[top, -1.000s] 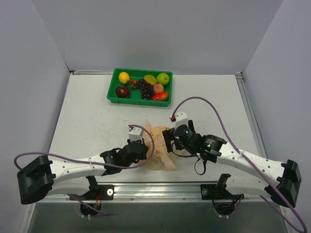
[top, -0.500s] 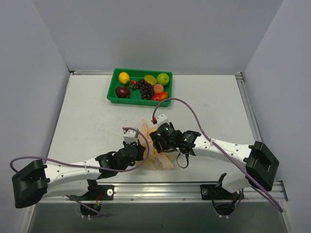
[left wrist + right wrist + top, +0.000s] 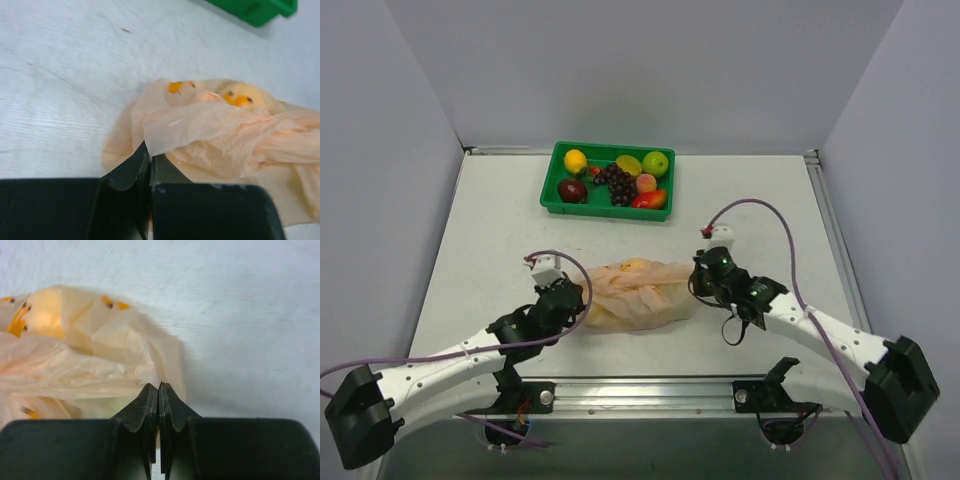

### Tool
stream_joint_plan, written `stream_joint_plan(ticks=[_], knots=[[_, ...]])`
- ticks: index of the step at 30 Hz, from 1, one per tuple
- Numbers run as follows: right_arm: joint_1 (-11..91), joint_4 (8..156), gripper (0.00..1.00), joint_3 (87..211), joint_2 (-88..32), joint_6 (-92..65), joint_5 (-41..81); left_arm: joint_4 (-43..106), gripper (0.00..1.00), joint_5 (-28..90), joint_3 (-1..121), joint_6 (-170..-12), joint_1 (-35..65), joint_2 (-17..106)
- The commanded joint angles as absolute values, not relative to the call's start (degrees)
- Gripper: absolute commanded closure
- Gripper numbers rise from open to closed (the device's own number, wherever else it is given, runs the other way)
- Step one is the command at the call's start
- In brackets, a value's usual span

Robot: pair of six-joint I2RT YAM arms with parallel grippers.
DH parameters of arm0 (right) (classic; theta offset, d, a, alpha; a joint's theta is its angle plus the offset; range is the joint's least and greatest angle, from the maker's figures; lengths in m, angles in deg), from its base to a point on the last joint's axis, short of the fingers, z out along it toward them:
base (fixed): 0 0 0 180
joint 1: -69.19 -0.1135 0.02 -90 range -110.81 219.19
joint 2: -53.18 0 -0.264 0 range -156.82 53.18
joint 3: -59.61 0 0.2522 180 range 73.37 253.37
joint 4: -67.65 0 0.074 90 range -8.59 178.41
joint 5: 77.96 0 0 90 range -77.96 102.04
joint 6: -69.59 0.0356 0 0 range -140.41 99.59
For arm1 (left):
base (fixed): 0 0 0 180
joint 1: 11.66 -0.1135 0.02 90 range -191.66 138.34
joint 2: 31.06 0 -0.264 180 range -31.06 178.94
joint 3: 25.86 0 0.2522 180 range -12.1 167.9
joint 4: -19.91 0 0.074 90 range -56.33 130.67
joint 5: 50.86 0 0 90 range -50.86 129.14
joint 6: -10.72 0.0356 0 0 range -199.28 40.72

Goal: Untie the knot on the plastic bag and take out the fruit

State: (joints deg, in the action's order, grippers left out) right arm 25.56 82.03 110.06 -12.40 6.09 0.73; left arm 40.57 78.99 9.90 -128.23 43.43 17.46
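The peach plastic bag lies stretched sideways on the table between both arms. My left gripper is shut on its left edge, and in the left wrist view the jaws pinch a flap of the plastic bag. My right gripper is shut on the bag's right edge, its jaws closed on a thin fold of the plastic bag. A twisted band of plastic crosses the bag; I cannot pick out the knot clearly. Yellow fruit shows through the plastic.
A green tray at the back holds a yellow fruit, dark grapes, a dark red apple, a green fruit and others. Purple cables loop beside both arms. Walls close in the table on three sides.
My right gripper has shut on the bag's right side and pulled right. The left gripper pulled left. The bag has gone from a bunched heap to a wide stretched shape.
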Motion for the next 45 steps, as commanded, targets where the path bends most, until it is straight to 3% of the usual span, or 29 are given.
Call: stream_joint_plan(ticks=[1,5,12,15,16,19,22,24,38,41,44,45], knots=[[32.1,84.0,1.0,105.8,-2.6,10.9,-5.1,48.6,1.0,80.3,14.3,-127.8,34.6,14.5],[35.3,83.7,1.0,102.5,7.2,13.2,-4.8,48.0,1.0,73.4,20.0,-123.2,22.7,16.5],[33.4,83.7,1.0,106.7,5.9,8.0,7.9,41.9,1.0,61.7,32.7,-108.1,19.7,23.7],[29.6,85.8,0.82,110.4,4.6,3.9,7.9,39.9,1.0,54.3,33.3,-103.1,19.7,24.8],[28.3,87.7,0.69,111.7,3.4,2.7,7.8,39.4,0.94,51.1,32.7,-101.9,19.7,24.7],[23.7,91.7,0.42,116.4,0.3,-2.0,6.4,39.5,0.84,47.8,29.9,-99.1,19.7,24.0],[19.0,94.2,0.31,121.7,-3.7,-7.2,6.1,40.7,0.84,46.5,26.9,-98.8,19.8,21.9],[16.4,94.9,0.29,124.6,-6.2,-11.0,7.2,41.3,0.84,45.9,26.0,-97.8,19.9,20.1],[8.8,97.4,0.3,146.1,-31.0,-30.6,6.9,43.3,0.85,47.9,26.0,-96.2,19.7,15.3],[8.2,97.3,0.38,147.8,-35.2,-33.5,3.2,43.3,0.85,48.1,26.0,-96.3,19.5,14.9],[7.8,97.6,0.6,149.0,-37.9,-34.7,0.2,43.3,0.85,48.7,25.9,-96.7,18.6,14.6],[7.8,97.6,0.74,148.9,-38.1,-34.7,-0.2,43.4,0.85,49.0,25.8,-97.0,18.3,14.5]])
